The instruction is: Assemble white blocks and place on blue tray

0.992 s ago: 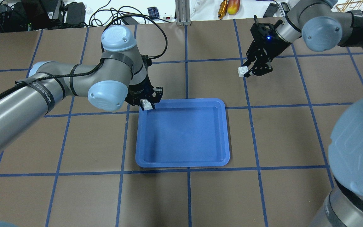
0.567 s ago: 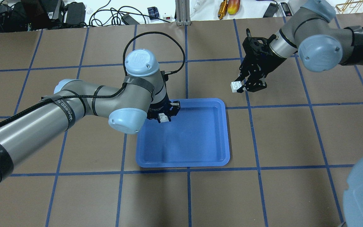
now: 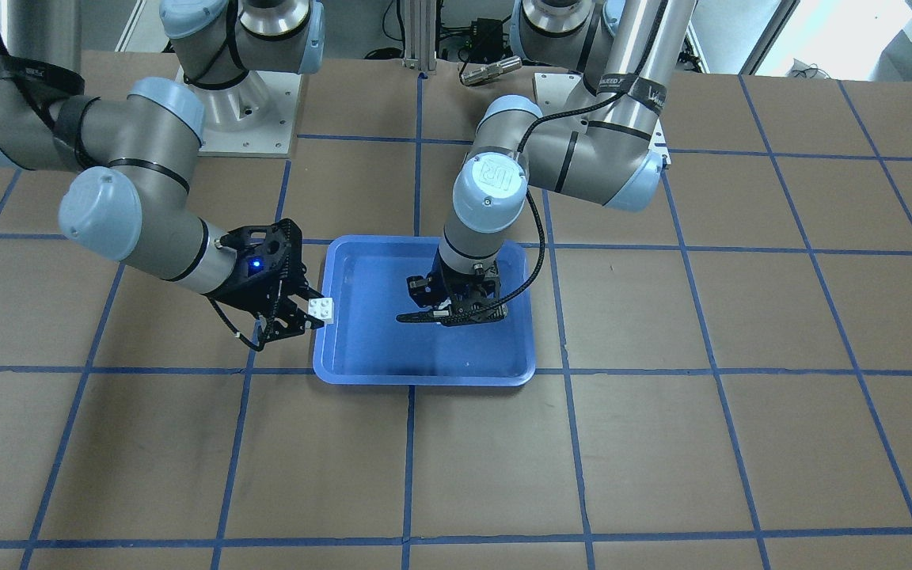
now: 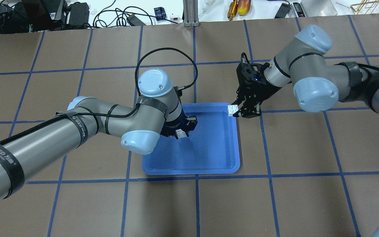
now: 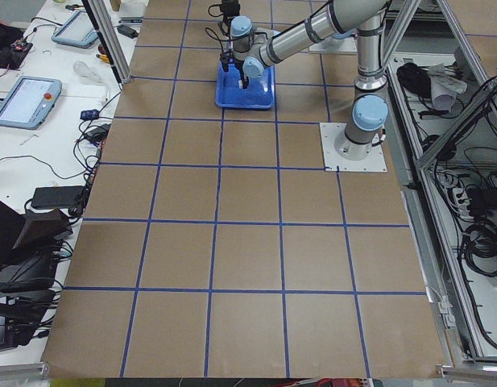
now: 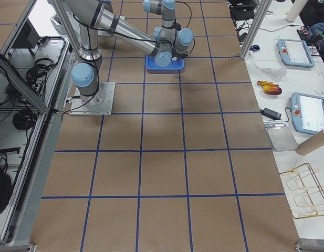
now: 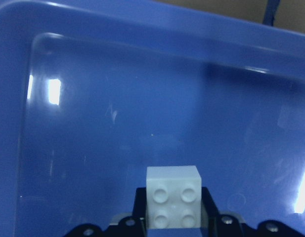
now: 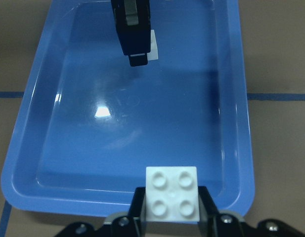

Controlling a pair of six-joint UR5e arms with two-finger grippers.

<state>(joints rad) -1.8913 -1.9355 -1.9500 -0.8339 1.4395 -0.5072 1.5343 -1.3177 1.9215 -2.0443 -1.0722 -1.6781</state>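
The blue tray (image 4: 209, 170) lies mid-table; it also shows in the front view (image 3: 424, 377). My left gripper (image 4: 180, 132) is shut on a white block (image 4: 180, 133) and holds it over the tray's left inner part; the left wrist view shows that block (image 7: 173, 196) studs-up above the tray floor (image 7: 142, 98). My right gripper (image 4: 237, 110) is shut on the second white block (image 4: 232, 109) over the tray's far right corner. The right wrist view shows this block (image 8: 172, 193) at the tray's rim (image 8: 23, 148), with the left gripper's fingers (image 8: 131, 29) across the tray.
Blue tape grid lines cross the brown table. Cables, power bricks and tools (image 4: 77, 13) lie beyond the far edge. The arm bases (image 3: 242, 111) stand at the robot's side. My left arm's elbow (image 4: 140, 141) hangs beside the tray's left rim.
Both arms have moved toward the tray with their blocks. The left gripper went right, from the tray's far left corner to over its inside. The right gripper came left and nearer, to the far right corner.
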